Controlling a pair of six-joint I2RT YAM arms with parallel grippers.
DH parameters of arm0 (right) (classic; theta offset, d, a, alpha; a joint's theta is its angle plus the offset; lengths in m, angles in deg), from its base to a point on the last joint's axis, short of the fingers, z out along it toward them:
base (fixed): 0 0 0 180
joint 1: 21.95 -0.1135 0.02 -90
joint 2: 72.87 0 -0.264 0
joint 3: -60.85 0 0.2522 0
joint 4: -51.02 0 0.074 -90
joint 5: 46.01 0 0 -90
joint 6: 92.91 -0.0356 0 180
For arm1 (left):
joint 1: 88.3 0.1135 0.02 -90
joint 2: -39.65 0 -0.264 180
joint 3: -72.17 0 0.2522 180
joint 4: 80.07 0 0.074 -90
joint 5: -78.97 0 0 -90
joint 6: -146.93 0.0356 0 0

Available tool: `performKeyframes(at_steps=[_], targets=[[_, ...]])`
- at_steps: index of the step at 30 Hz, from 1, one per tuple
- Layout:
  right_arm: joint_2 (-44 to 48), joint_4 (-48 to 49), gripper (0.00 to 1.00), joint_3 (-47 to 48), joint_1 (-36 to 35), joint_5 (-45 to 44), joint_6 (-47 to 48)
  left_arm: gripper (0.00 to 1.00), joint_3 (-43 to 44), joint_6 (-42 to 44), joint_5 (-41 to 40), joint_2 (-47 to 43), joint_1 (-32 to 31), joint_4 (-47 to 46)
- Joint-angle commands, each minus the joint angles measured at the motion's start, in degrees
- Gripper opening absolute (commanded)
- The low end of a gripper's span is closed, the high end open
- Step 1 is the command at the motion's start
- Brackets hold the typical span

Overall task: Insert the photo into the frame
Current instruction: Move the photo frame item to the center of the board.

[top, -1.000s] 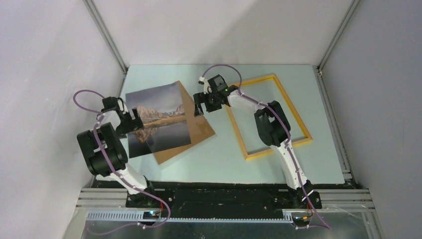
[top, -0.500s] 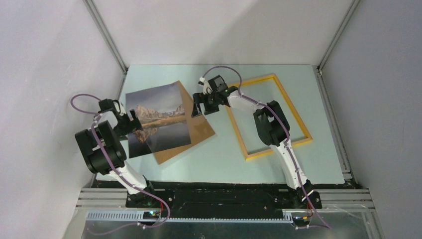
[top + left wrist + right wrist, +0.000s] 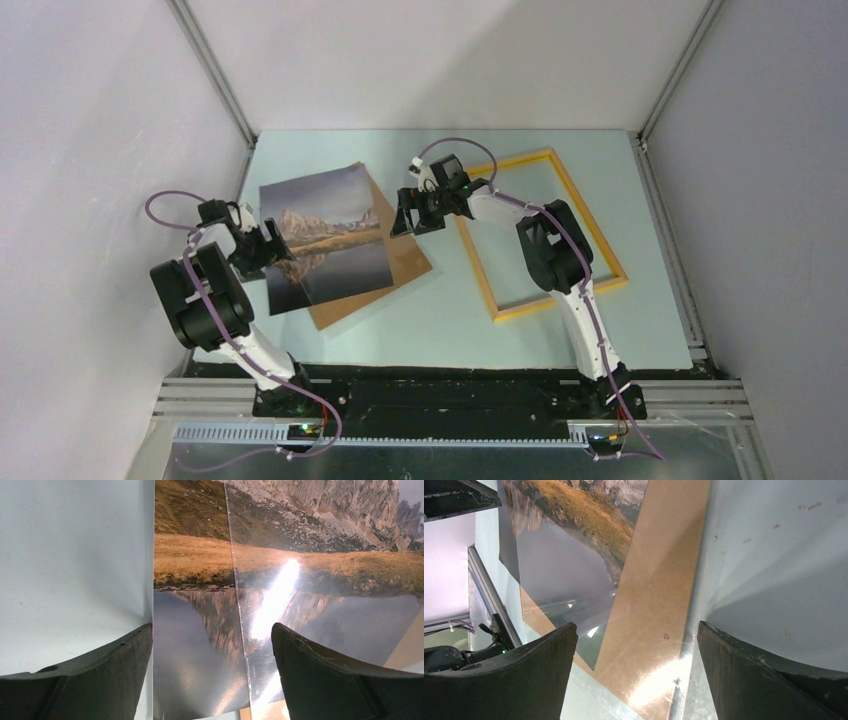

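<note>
The photo (image 3: pixel 328 238), a mountain mirrored in a lake, lies face up at the left, partly over a brown backing board (image 3: pixel 405 268). The frame (image 3: pixel 476 265), with yellow-orange edges, lies flat and empty at the right. My left gripper (image 3: pixel 274 247) is open at the photo's left edge. In the left wrist view its jaws (image 3: pixel 211 627) straddle the photo (image 3: pixel 310 565) without gripping it. My right gripper (image 3: pixel 402 222) is open over the board's right edge, between photo and frame. The right wrist view shows its jaws (image 3: pixel 636 625) above the board (image 3: pixel 659 580), with the photo (image 3: pixel 569 545) beyond.
The pale blue table (image 3: pixel 430 320) has grey walls and metal rails on the left, back and right. A thin shiny edge, like a clear sheet, runs across the photo (image 3: pixel 235 580) and board. The right arm's elbow (image 3: pixel 550 250) hangs over the frame.
The photo has shifted slightly to the right on the board. My left gripper has moved right with its edge. My right gripper has moved a little right, towards the frame.
</note>
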Motion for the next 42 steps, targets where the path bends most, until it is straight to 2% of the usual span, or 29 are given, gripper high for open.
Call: performKeyframes(at_steps=[1,13,19,22,26,34,42], targets=[[2.78,-0.87,0.94,-4.54,1.02,-0.32,-0.05,0.92,1.17,0.81,4.8,0.97,-2.0,2.06],[7.32,1.77,0.92,-12.96,3.19,0.07,1.29,0.92,3.68,1.72,1.55,1.56,-10.38,2.17],[7.72,2.26,0.91,-14.76,4.61,-0.2,2.2,0.94,4.47,1.37,-0.66,0.6,-11.24,2.18],[7.55,2.3,0.91,-14.71,5.22,-0.27,2.43,0.99,4.42,1.29,-2.49,-1.65,-11.27,2.19],[7.4,2.34,0.91,-14.9,5.54,-0.28,2.68,1.0,4.71,0.51,-3.55,-4.46,-11.32,2.18],[7.1,2.72,0.91,-14.44,5.54,0.04,2.43,1.0,3.68,-1.09,-1.98,-8.42,-14.97,2.14],[6.1,2.66,0.91,-13.06,5.46,0.49,1.9,1.0,2.35,-3.54,1.92,-4.68,-16.49,2.12]])
